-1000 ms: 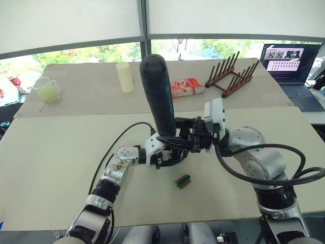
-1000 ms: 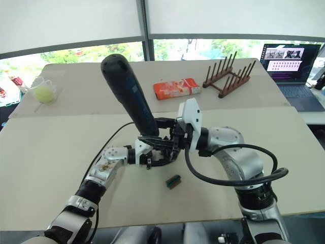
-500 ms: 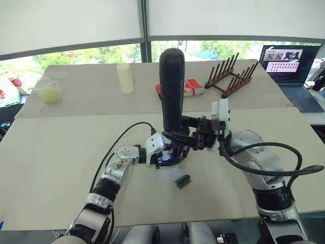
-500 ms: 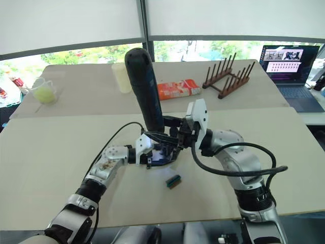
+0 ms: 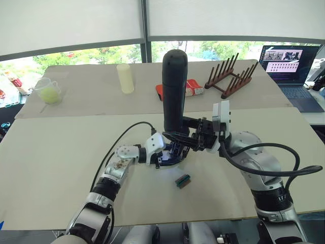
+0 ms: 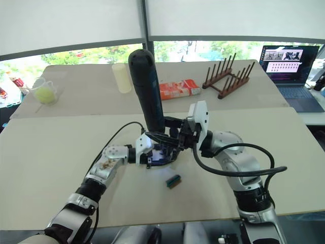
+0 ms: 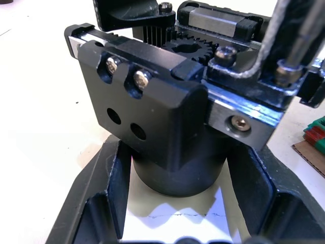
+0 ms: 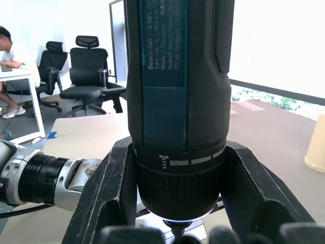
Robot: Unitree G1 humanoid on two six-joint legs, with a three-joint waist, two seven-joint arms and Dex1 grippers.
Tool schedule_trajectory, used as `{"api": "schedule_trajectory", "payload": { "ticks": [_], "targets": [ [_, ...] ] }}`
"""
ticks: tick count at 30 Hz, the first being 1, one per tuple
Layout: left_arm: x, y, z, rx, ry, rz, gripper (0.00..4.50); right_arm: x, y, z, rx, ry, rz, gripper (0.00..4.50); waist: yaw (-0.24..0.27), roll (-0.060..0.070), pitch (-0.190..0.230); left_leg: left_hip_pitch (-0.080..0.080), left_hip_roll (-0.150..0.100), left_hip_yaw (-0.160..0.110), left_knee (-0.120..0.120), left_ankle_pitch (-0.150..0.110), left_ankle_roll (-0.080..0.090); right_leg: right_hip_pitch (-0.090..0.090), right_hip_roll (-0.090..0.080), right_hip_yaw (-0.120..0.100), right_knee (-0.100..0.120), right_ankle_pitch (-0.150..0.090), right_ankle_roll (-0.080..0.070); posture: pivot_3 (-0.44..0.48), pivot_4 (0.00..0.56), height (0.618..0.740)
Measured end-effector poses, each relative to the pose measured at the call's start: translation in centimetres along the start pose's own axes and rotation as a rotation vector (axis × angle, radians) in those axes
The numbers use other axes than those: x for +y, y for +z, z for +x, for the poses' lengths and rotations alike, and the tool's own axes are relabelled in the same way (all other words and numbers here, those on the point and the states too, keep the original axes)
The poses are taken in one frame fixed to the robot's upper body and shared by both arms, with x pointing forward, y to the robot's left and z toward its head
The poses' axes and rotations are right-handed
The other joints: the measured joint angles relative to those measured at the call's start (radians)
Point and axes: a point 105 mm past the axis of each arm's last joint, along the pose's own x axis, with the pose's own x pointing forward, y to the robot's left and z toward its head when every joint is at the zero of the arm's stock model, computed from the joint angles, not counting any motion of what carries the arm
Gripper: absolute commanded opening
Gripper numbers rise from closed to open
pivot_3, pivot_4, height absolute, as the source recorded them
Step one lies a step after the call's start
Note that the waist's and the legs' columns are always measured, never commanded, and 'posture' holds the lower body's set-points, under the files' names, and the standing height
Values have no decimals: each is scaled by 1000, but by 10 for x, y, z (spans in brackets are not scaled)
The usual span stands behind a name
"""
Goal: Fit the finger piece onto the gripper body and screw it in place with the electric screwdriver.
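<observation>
Screwdriving stage: your right pincer [image 5: 195,140] grips the electric screwdriver [image 5: 174,89] upright over the gripper body [image 7: 167,127], clamped in your left pincer [image 5: 170,155]; tilt risks the bit slipping

Head stereo pair looks forward and down over the table [image 5: 61,152], both eyes sharing the spot where the arms meet. Left wrist cam sits super close, staring at the gripper body [image 7: 152,117]. Right wrist cam hugs the screwdriver [image 8: 177,86], facing out toward office chairs [image 8: 86,76] across the room.
</observation>
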Motion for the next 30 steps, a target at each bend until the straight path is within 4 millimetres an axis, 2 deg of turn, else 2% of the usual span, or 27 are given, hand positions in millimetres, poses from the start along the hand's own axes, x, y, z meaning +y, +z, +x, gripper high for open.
{"api": "schedule_trajectory", "payload": {
  "ticks": [14, 21, 24, 27, 30],
  "targets": [
    [0, 0, 0, 0, 0, 0, 2272, 3, 1, -1, 9, 9, -30, 1904, 0, 0, 0, 0, 0, 0, 0, 0, 0, 0, 0, 0, 0, 0, 0, 0, 150, 740],
    [0, 1, 0, -3, -3, 3, 2272, 3, 14, 3, 48, 21, -14, 1904, 0, 0, 0, -3, 0, 0, 0, 0, 0, -3, -1, 0, 0, 0, 0, 0, 150, 740],
    [0, 2, 0, -7, -4, 6, 2272, 3, 48, 8, -22, 37, -42, 1904, 0, 0, 0, -8, 0, 0, 0, 0, 0, -8, -1, 0, 0, 0, 0, 0, 150, 740],
    [1, 2, 0, -6, -5, 6, 2272, 11, 79, 10, -101, 78, -98, 1904, 0, 0, 0, -7, 0, 0, -1, 0, 0, -7, -1, 0, 0, 0, 0, 0, 150, 740],
    [2, 1, 0, -4, -1, 3, 2272, 17, 85, 11, -118, 97, -84, 1904, -1, 0, 0, -7, 0, 0, 0, 0, 0, -6, -2, 0, -1, 0, 0, 0, 150, 740]
  ]
}}
